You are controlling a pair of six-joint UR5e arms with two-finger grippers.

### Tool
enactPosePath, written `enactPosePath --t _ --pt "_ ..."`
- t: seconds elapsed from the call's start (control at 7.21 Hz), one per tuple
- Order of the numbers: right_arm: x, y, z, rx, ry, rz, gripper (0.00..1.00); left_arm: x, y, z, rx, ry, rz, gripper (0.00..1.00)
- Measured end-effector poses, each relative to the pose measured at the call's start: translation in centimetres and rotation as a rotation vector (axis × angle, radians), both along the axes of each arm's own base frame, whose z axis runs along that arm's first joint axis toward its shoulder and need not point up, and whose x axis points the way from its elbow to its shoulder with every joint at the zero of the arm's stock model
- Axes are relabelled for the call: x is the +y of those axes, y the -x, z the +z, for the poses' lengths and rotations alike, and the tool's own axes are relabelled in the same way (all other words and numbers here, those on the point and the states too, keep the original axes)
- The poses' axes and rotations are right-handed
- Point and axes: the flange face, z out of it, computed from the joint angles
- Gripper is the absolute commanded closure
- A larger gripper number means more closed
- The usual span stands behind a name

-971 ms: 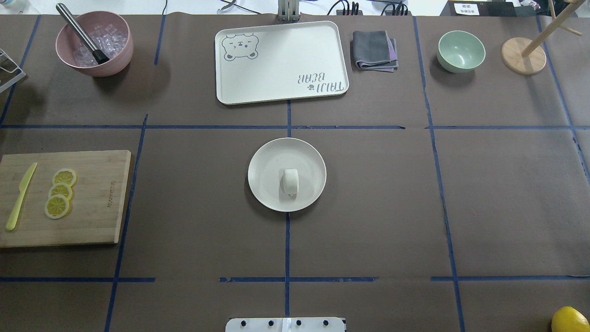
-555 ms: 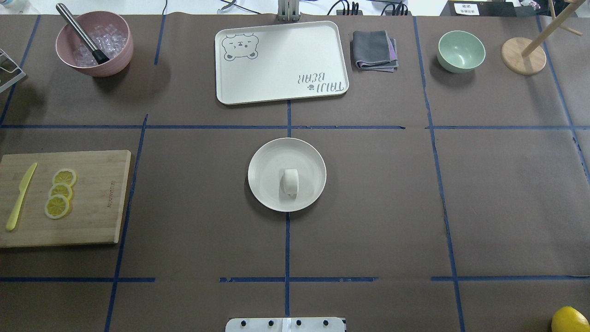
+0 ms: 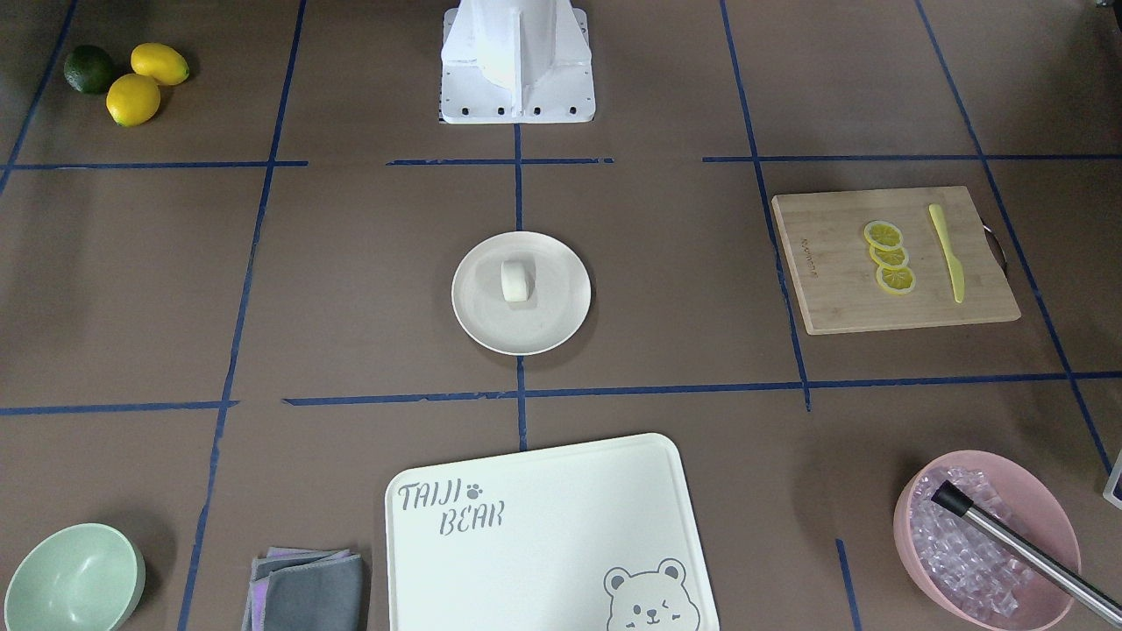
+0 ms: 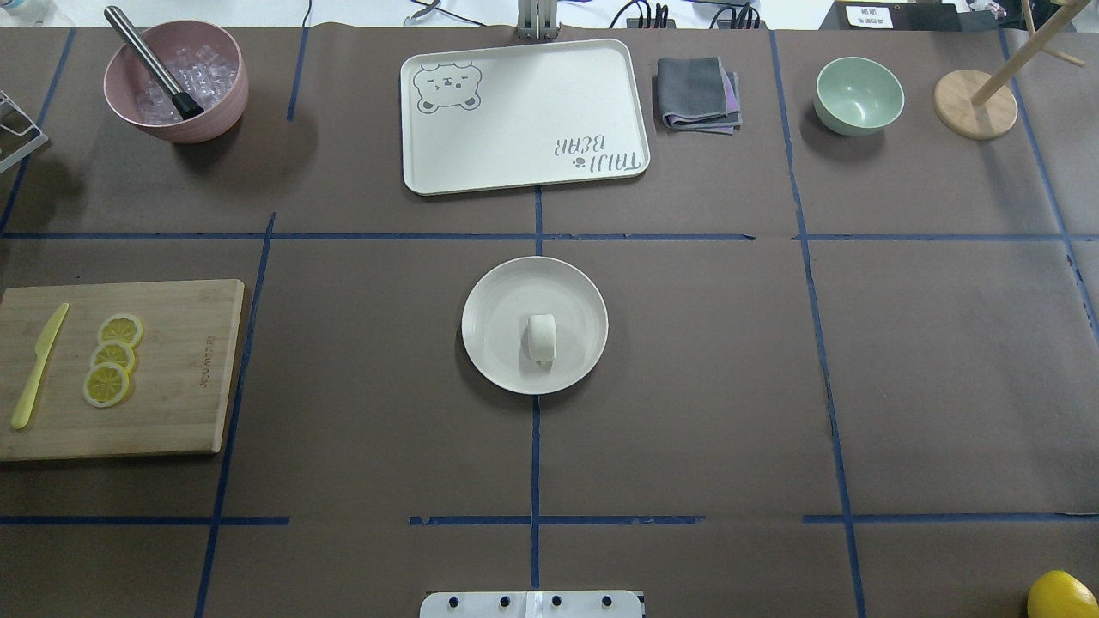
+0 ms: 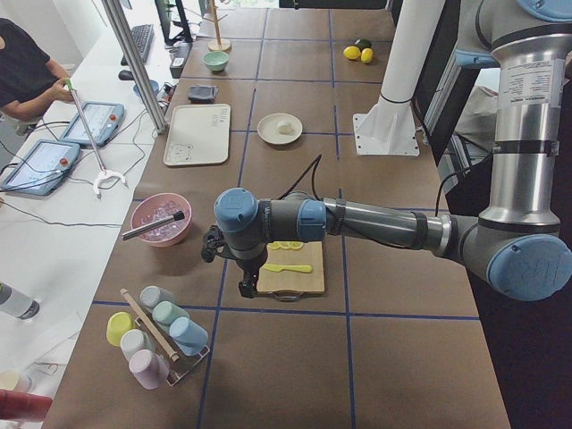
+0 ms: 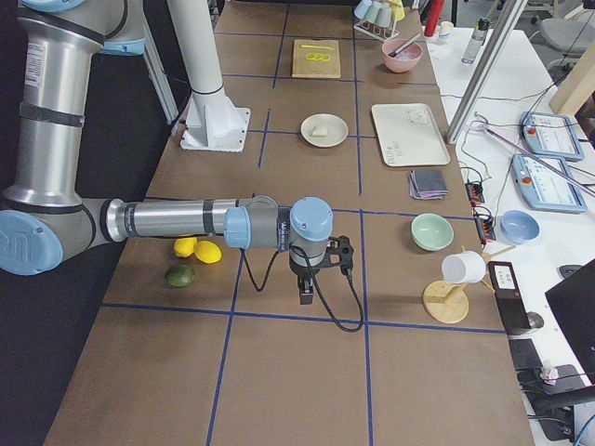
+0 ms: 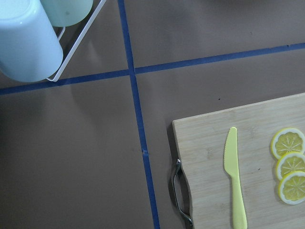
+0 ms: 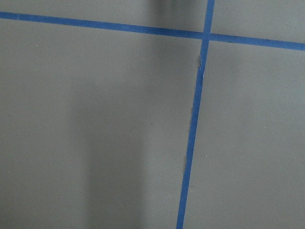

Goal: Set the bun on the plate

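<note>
1. Left pincer [image 5: 246, 286]: you only get it in the side view, hanging just off the handle end of the cutting board [image 4: 172, 378]. Its fingers are apart.
2. Cutting board sits at the left edge of the counter [image 4: 687, 386]. A yellow knife [image 4: 39, 365] and three lemon slices [image 4: 112, 359] lie on it.
3. Pink bowl [image 4: 219, 120] is in the far left corner, with ice inside and a metal rod [image 4: 150, 60] leaning in it.
4. Bear tray [image 4: 524, 120] is at far centre.
5. Plate [image 4: 489, 326] is mid-counter, on the centre tape line. The bun [image 4: 541, 337] rests on it, just off centre toward the robot, with nothing touching it.
6. A folded grey cloth [image 4: 697, 93] lies just right of the tray, and the mint bowl [image 4: 859, 94] is further right.
7. Right pincer [image 6: 305, 293]: side view only again, over bare counter near two lemons [image 6: 197, 249] and an avocado [image 6: 179, 275]. It's open too.
</note>
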Motion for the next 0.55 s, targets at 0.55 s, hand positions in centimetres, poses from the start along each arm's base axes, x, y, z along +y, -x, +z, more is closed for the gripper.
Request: enactPosePath --t 0.55 --pt "-0.11 0.05 -0.17 -0.006 -0.002 0.001 0.00 0.73 0.01 0.62 -0.001 0.000 -0.002 0.00"
